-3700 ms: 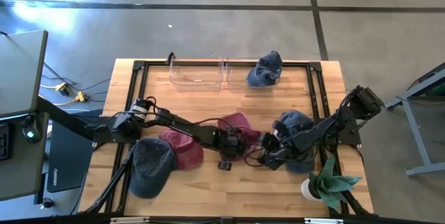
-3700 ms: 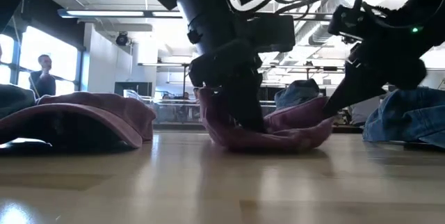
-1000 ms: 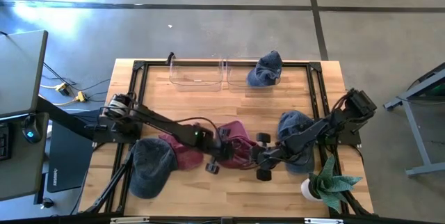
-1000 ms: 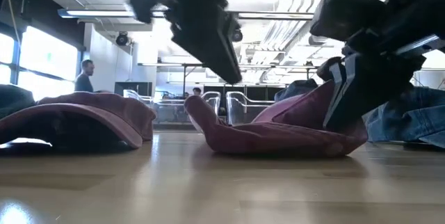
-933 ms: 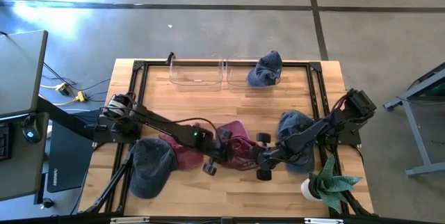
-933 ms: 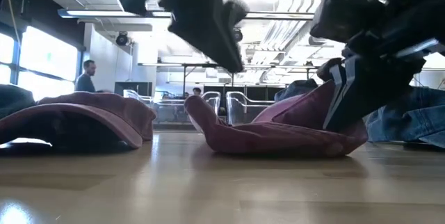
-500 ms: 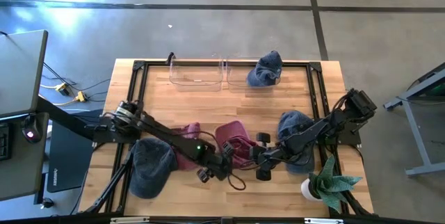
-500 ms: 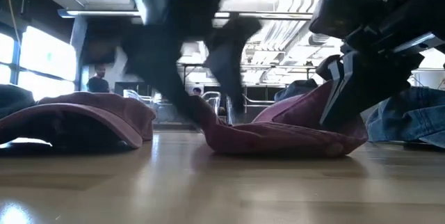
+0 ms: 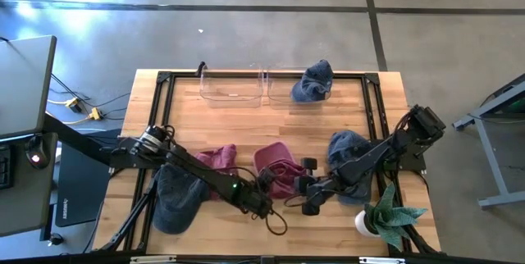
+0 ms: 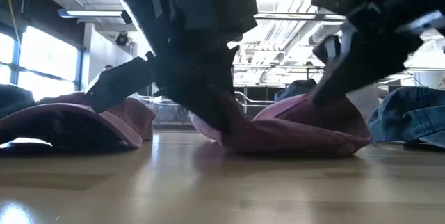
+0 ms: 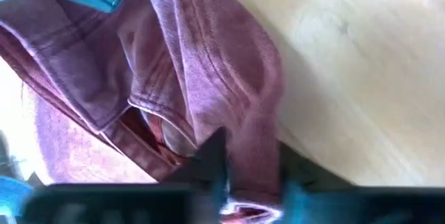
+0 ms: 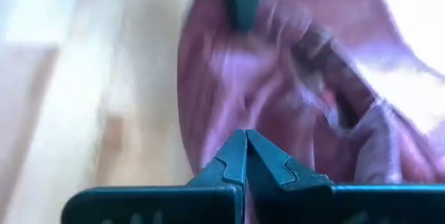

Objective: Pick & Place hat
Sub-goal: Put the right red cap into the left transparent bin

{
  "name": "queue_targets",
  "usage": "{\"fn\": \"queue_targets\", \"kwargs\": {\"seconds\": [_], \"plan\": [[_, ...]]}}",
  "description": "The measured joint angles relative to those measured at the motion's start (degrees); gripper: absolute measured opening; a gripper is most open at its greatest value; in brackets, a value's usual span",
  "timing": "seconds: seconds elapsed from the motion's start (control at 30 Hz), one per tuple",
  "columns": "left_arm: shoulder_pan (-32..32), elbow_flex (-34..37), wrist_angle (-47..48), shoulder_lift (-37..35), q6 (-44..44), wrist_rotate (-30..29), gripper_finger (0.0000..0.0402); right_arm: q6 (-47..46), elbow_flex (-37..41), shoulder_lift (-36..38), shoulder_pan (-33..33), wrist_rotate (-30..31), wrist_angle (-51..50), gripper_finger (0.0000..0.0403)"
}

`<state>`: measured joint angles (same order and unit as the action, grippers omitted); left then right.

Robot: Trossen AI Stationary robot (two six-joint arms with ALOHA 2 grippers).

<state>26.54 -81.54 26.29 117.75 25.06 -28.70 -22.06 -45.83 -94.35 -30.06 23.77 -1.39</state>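
Both arms are down at the maroon hat (image 9: pixel 276 168) in the middle of the table (image 9: pixel 246 125). The right pincer (image 12: pixel 245 156) has its fingers pressed together, tips meeting right at the hat's edge; from its own camera it looks like cloth is nipped there, though I can't be sure it has hold of anything. The left pincer (image 9: pixel 264 201) sits just on the other side of the same hat, low at the near rim; its wrist camera shows a fold of maroon fabric running down between its fingers, so I judge it is pinching the hat.

The hat is not yet off the wood: the low view shows its crown (image 10: pixel 299 130) resting flat on the table. So by my reckoning we're in the grasp stage, with lift and placing all to come.

Beyond the pincers, a blue hat (image 9: pixel 314 82) already lies in one clear bin (image 9: pixel 279 93), the neighbouring bin (image 9: pixel 232 92) looks bare. Another maroon hat (image 9: pixel 215 164), and two more blue ones (image 9: pixel 179 196) (image 9: pixel 349 145), wait to either side.
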Motion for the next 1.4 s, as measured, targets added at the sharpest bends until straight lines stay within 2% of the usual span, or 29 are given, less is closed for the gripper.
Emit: {"fn": "queue_targets", "kwargs": {"seconds": [0.07, 0.3, 0.43, 0.6, 0.67, 0.87, 1.0, 1.1, 1.27, 1.4], "plan": [[0.07, 0.0, -0.59, -0.01, -0.49, 0.66, 0.0015, -0.55, -0.24, -0.86, 0.08, 1.31, 2.7, 0.0], [0.1, 0.0, -3.7, -0.05, -1.37, 1.26, 0.0029, -1.44, -0.23, -9.84, 3.51, 3.41, 7.9, 0.0], [0.13, -0.01, -3.34, -1.84, -1.37, 1.54, 0.0006, -0.28, -0.41, -11.19, 5.25, -4.74, 9.19, 0.0], [-0.11, -0.15, -2.92, -4.04, -1.14, 2.45, 0.0012, 2.15, -0.38, -9.87, 7.26, -18.16, 9.51, 0.0], [-0.3, -0.14, -2.39, -4.02, -0.93, 3.56, 0.0009, 3.18, -0.26, -8.54, 7.32, -19.37, 8.61, 0.0], [-0.3, -0.04, -0.94, -4.04, -1.16, 4.1, 0.0004, 3.47, -0.17, -1.94, 4.57, -9.45, 7.25, 0.0], [-0.3, -0.04, -0.78, -4.04, -0.9, 4.3, 0.0005, 2.38, -0.17, -2.74, 4.12, -6.34, 5.49, 0.0], [-0.3, -0.04, -0.75, -4.04, -0.87, 6.23, 0.0005, 0.56, -0.16, -4.38, 4.56, -0.9, 1.63, 0.0], [-0.28, -0.04, 1.27, -4.08, -1.25, 13.12, 0.0005, -7.26, -0.14, -4.83, 4.56, 12.3, -6.22, 0.0], [-0.3, -0.04, 2.55, -4.08, -2.45, 13.41, 0.0005, -17.15, -0.18, -4.83, 4.54, 19.38, -13.11, 0.0]]}}
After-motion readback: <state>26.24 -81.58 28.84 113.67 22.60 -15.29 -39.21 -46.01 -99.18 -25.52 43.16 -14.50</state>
